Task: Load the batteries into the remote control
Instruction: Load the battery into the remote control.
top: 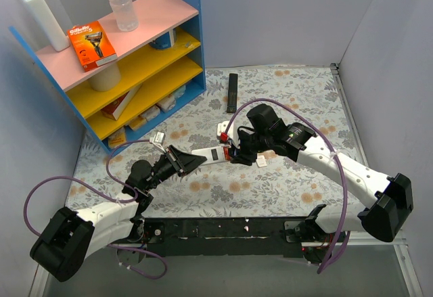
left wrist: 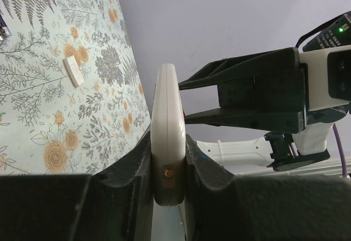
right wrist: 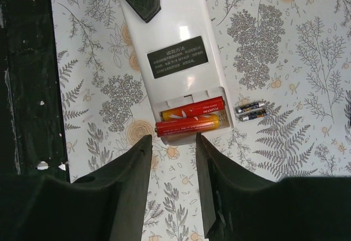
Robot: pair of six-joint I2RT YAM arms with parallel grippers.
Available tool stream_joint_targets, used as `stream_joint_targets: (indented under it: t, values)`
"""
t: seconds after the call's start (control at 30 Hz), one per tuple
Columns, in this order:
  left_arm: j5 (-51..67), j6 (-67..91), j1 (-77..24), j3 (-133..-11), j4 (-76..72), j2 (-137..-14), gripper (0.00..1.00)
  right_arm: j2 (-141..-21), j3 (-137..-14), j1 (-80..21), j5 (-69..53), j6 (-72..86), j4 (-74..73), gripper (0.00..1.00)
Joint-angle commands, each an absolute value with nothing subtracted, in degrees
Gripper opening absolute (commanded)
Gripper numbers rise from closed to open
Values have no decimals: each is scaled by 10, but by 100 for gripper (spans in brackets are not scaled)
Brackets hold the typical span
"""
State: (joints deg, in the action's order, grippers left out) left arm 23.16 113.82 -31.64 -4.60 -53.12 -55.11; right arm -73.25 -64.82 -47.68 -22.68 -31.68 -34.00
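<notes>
My left gripper (top: 184,160) is shut on the remote control (top: 213,153) and holds it off the table, white back up. In the left wrist view the remote (left wrist: 166,115) is edge-on between the jaws of that gripper (left wrist: 168,138). In the right wrist view the remote (right wrist: 175,43) has a dark label and an open battery bay. Two red-orange batteries (right wrist: 189,117) lie side by side in the bay. A pair of tiny dark batteries (right wrist: 250,111) lies on the table beside it. My right gripper (right wrist: 173,138) is open and empty, just off the bay end; it also shows in the top view (top: 238,153).
A small white cover piece (top: 260,162) lies on the floral cloth, also in the left wrist view (left wrist: 74,69). The small red-and-white item (top: 222,132) just beyond the remote is part of my right gripper. A slim black remote (top: 232,93) lies farther back. A blue shelf unit (top: 135,60) stands at the back left.
</notes>
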Motion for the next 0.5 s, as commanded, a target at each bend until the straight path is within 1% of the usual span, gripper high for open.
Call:
stream_joint_targets:
  t: [0.0,0.13,0.3,0.47]
  values:
    - [231,1139,-317,-62,-544,-540,0,-725,-671,-476,-252,-303,-341,46]
    - [229,1139,-317,-62,-542,-537,0,-725,-671,-476,-264,-289,-331,47]
    - [229,1140,-316,-61,-540,-534,0,-723,-673,-476,-260,-275,-323,50]
    - [228,1140,-317,-60,-541,-533,0,-723,-668,-476,-231,-265,-311,49]
